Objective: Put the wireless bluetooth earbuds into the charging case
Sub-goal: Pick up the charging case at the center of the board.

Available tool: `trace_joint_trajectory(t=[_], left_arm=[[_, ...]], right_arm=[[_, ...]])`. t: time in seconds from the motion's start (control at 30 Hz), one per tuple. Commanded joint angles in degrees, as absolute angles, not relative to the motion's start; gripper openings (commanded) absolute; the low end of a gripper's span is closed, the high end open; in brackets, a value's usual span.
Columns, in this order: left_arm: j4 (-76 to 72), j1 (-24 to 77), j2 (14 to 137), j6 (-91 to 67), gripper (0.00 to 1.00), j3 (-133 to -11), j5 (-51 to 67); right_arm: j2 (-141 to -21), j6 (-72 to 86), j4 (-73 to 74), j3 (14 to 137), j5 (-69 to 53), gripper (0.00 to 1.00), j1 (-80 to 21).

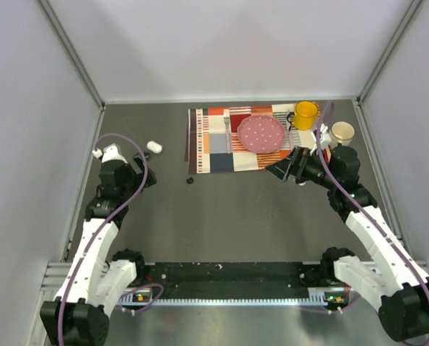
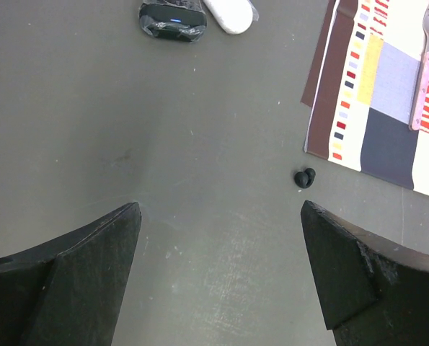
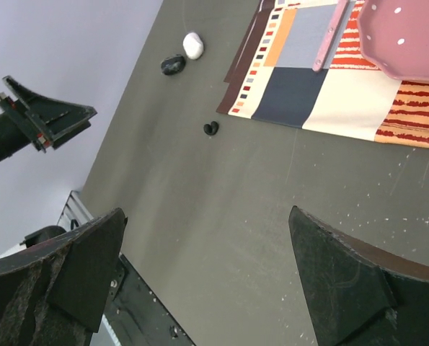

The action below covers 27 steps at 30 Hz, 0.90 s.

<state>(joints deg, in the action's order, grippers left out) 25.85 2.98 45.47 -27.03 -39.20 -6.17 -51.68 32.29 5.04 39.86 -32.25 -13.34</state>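
Observation:
One black earbud lies on the dark table just off the placemat's near left corner; it also shows in the left wrist view and the right wrist view. A black oval pod with a small blue light, the likely charging case, lies shut at the back left beside a white oval pod; the pair shows again as black pod and white pod. My left gripper hangs open over bare table, short of the earbud. My right gripper is open too, over bare table near the placemat.
A patterned placemat at the back right carries a pink dotted plate and a pink fork. A yellow mug and a beige mug stand behind the right gripper. Grey walls close in the sides and back.

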Motion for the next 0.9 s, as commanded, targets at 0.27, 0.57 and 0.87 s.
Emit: trace_joint_trajectory(t=[0.27,0.57,0.87], left_arm=[[18.9,2.6,55.4,-25.8,0.95,-41.5,-8.1],[13.8,2.5,69.4,-25.7,0.91,-48.5,-10.7],[24.2,2.3,90.2,-36.6,0.93,-67.7,-18.8]], right_arm=[[-52.1,34.2,-0.6,39.7,-35.7,0.95,-13.5],[-50.9,32.1,2.8,40.4,-33.1,0.95,-13.4],[-54.0,32.3,2.6,41.2,-30.5,0.96,-13.5]])
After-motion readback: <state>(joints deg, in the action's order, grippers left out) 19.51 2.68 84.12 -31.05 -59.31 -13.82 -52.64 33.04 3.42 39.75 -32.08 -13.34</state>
